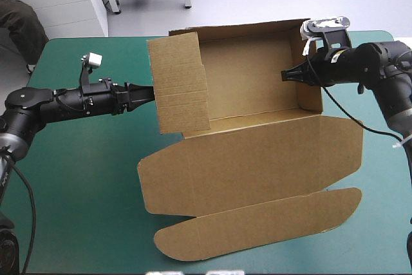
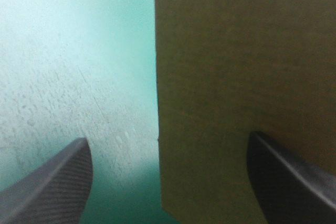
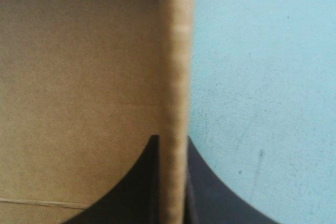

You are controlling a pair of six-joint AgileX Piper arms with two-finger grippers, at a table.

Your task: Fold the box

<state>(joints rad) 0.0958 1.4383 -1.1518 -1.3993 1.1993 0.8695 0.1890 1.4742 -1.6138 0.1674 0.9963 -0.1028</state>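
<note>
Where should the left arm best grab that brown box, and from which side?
Probably by the box's raised left wall, coming in from the table's left. It is a thin sheet standing up, its edge between the left gripper's open fingers; the right gripper pinches the opposite wall likewise.

Brown box (image 3: 176, 66) wall between black jaws
</note>
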